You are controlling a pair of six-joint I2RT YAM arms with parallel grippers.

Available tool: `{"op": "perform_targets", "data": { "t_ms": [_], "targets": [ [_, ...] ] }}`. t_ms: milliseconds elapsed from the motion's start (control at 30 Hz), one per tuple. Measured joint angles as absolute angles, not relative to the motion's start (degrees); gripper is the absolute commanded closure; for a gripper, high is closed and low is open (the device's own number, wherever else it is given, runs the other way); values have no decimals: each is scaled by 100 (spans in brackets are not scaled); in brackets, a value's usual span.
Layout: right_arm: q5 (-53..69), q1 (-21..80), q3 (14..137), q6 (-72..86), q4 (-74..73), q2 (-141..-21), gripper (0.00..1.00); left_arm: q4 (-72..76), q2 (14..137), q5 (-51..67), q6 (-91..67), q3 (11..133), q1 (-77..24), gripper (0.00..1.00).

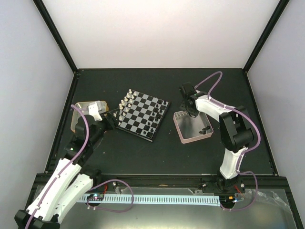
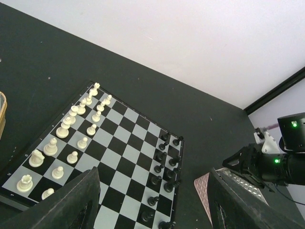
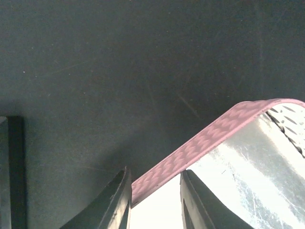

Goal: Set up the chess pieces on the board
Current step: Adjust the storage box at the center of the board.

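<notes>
The board (image 1: 136, 123) lies tilted at the table's middle left; it also shows in the left wrist view (image 2: 119, 157). Cream-white pieces (image 1: 125, 106) stand in two rows on its left side (image 2: 71, 129). Black chess pieces (image 1: 155, 110) stand in two rows on its right side (image 2: 164, 167). My left gripper (image 1: 110, 118) is open and empty, hovering over the board's near-left part (image 2: 153, 171). My right gripper (image 1: 188, 113) is open, with its fingers on either side of the far rim of the pinkish-rimmed tin (image 3: 228, 124), one outside and one inside (image 3: 155, 179).
The pinkish-rimmed tin (image 1: 182, 138) sits right of the board, with black chess pieces inside it. A gold-rimmed tin (image 1: 81, 106) lies left of the board behind my left arm. Black posts frame the table's back corners.
</notes>
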State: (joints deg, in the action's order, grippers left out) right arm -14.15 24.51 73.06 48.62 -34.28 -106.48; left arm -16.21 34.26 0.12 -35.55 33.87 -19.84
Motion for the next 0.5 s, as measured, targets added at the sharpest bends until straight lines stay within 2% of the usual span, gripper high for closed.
{"op": "perform_targets", "data": {
  "t_ms": [167, 300, 400, 500],
  "targets": [
    [-1116, 2438, 7279, 4580, -3214, -10654, 83, -1623, 3424, 8, -3555, 3387, -1984, 37],
    [-786, 2438, 7135, 4333, -3015, -10565, 85, -1623, 3424, 5, -3555, 3387, -1984, 37],
    [-626, 2438, 7067, 4202, -2985, -10508, 83, -1621, 3424, 8, -3555, 3387, -1984, 37],
    [-445, 2445, 6945, 4053, -3002, -10390, 74, -1621, 3424, 5, -3555, 3387, -1984, 37]
  ]
}}
